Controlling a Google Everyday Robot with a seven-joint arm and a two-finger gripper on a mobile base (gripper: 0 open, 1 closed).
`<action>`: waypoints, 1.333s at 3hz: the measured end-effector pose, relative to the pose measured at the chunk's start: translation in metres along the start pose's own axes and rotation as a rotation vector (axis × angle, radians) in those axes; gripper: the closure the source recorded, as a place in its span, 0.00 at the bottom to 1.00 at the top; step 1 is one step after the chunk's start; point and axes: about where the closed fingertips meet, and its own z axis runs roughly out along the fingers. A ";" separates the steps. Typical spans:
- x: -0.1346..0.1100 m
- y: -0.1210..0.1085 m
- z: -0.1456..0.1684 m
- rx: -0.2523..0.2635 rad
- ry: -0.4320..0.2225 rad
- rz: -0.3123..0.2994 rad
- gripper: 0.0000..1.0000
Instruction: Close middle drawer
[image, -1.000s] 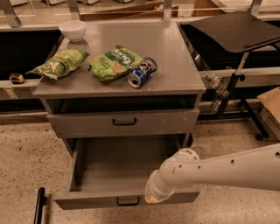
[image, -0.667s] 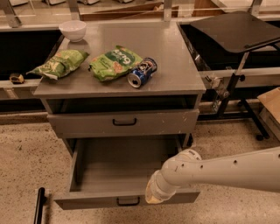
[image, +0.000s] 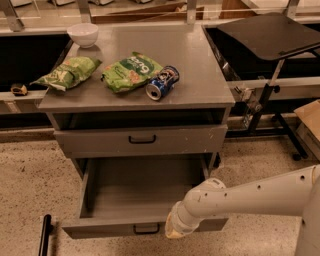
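Two drawers showed in the grey cabinet (image: 220, 120): one upper drawer (image: 142, 140) shut at centre frame, and one middle drawer (image: 145, 192) pulled out below it. One gripper (image: 175, 232) sat at that drawer's front panel, bottom centre; whether it was spread or closed could not be told. Two green bags (image: 67, 72) (image: 131, 71), one blue can (image: 162, 82) and one white bowl (image: 83, 34) lay on the surface (image: 200, 65).

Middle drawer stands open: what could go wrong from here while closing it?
1. The gripper is at the front panel, beside the handle; an off-centre push might skew the middle drawer and jam it.
2. The can lies on its side on the cabinet top; a hard slam might set it rolling.
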 end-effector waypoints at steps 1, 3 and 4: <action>0.000 0.000 0.002 0.000 0.000 -0.002 0.76; 0.000 0.000 0.002 0.000 0.000 -0.002 0.30; 0.000 0.000 0.002 0.000 0.000 -0.002 0.06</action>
